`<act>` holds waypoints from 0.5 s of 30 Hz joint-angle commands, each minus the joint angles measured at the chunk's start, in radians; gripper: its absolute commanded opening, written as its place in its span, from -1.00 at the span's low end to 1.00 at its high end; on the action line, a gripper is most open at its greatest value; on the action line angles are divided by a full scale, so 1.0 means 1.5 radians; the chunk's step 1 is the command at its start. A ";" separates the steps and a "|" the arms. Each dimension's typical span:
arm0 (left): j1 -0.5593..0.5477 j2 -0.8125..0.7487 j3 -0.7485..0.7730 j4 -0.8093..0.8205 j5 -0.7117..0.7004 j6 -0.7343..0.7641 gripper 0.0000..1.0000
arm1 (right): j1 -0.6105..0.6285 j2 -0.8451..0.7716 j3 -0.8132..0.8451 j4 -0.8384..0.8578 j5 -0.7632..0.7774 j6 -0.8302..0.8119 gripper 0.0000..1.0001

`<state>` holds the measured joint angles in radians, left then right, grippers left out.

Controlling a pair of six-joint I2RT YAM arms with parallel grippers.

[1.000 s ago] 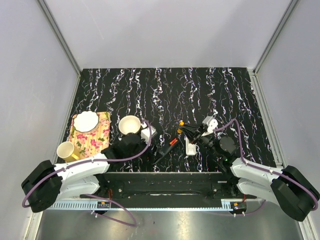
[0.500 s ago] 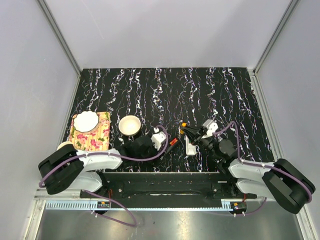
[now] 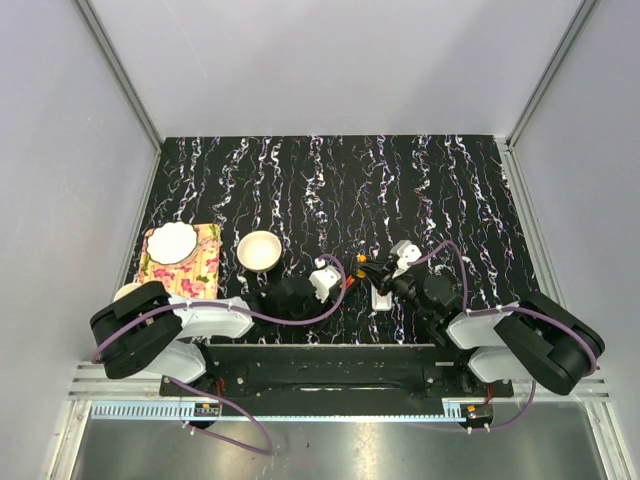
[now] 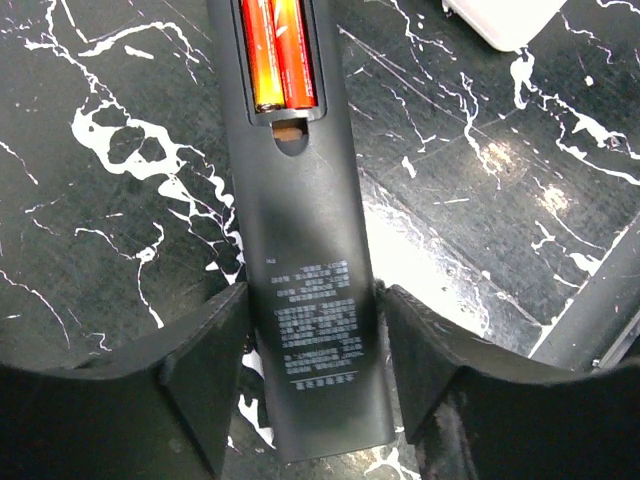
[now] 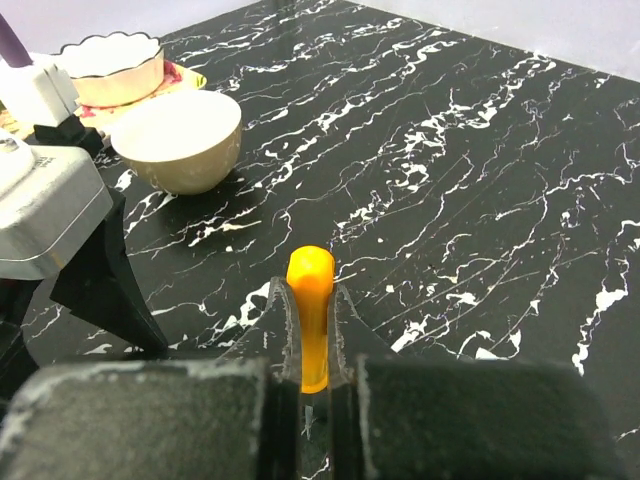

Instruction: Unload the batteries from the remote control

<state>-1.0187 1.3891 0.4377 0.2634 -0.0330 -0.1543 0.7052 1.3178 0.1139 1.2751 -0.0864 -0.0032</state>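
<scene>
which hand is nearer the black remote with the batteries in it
Left. The left hand straddles the remote at its end; the right hand is off to its right, clamped on an orange stick.

I work on a black tabletop [image 3: 400, 190] veined with white streaks running toward the top of the frame. 3 plain pale grey walls close it in: the back wall [image 3: 330, 60] across the top, the left wall [image 3: 60, 180] and the right wall [image 3: 590, 180]. 2 aluminium posts [image 3: 118, 70] slant through the upper corners. A slotted white rail [image 3: 330, 408] and a grey metal surface [image 3: 330, 445] cross the bottom. Light is soft and even; the tabletop shines in the left wrist view.
</scene>
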 commanded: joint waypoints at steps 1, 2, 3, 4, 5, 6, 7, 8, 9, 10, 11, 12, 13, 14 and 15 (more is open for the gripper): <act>-0.009 0.024 0.025 0.007 0.004 -0.006 0.16 | 0.004 0.013 0.027 0.180 0.021 -0.010 -1.00; -0.009 0.025 0.024 0.006 0.002 -0.007 0.14 | 0.003 0.012 0.028 0.180 0.022 -0.011 -1.00; -0.010 0.028 0.025 0.005 0.002 -0.007 0.13 | 0.004 0.009 0.029 0.180 0.023 -0.011 -1.00; -0.010 0.031 0.025 0.004 0.001 -0.007 0.12 | 0.004 0.009 0.031 0.180 0.024 -0.012 -1.00; -0.010 0.031 0.025 0.003 0.002 -0.007 0.09 | 0.004 0.007 0.032 0.180 0.027 -0.013 -1.00; -0.010 0.035 0.027 0.002 0.004 -0.006 0.08 | 0.004 0.005 0.035 0.180 0.028 -0.013 -1.00; -0.010 0.037 0.030 -0.001 0.003 -0.006 0.08 | 0.004 0.005 0.036 0.180 0.028 -0.013 -1.00; -0.011 0.039 0.031 -0.002 0.000 -0.006 0.05 | 0.004 0.007 0.041 0.180 0.027 -0.013 -1.00; -0.011 0.042 0.034 -0.005 -0.002 -0.005 0.04 | 0.004 0.008 0.043 0.180 0.025 -0.013 -1.00; -0.011 0.043 0.035 -0.005 -0.002 -0.005 0.04 | 0.004 0.010 0.046 0.180 0.022 -0.014 -1.00; -0.011 0.045 0.036 -0.006 -0.002 -0.005 0.03 | 0.004 0.014 0.049 0.180 0.016 -0.016 -1.00; -0.011 0.045 0.036 -0.008 -0.002 -0.006 0.01 | 0.004 0.016 0.051 0.181 0.014 -0.020 -1.00; -0.011 0.045 0.036 -0.007 -0.002 -0.006 0.00 | 0.004 0.018 0.051 0.181 0.012 -0.025 -1.00; -0.012 0.045 0.036 -0.009 -0.003 -0.006 -0.01 | 0.004 0.019 0.054 0.181 0.012 -0.031 -1.00; -0.012 0.046 0.036 -0.009 -0.003 -0.007 -0.02 | 0.004 0.020 0.055 0.182 0.016 -0.032 -1.00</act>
<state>-1.0245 1.4300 0.4751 0.2562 -0.0425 -0.1547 0.7052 1.3396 0.1570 1.2774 -0.0715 -0.0105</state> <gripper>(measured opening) 0.545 0.040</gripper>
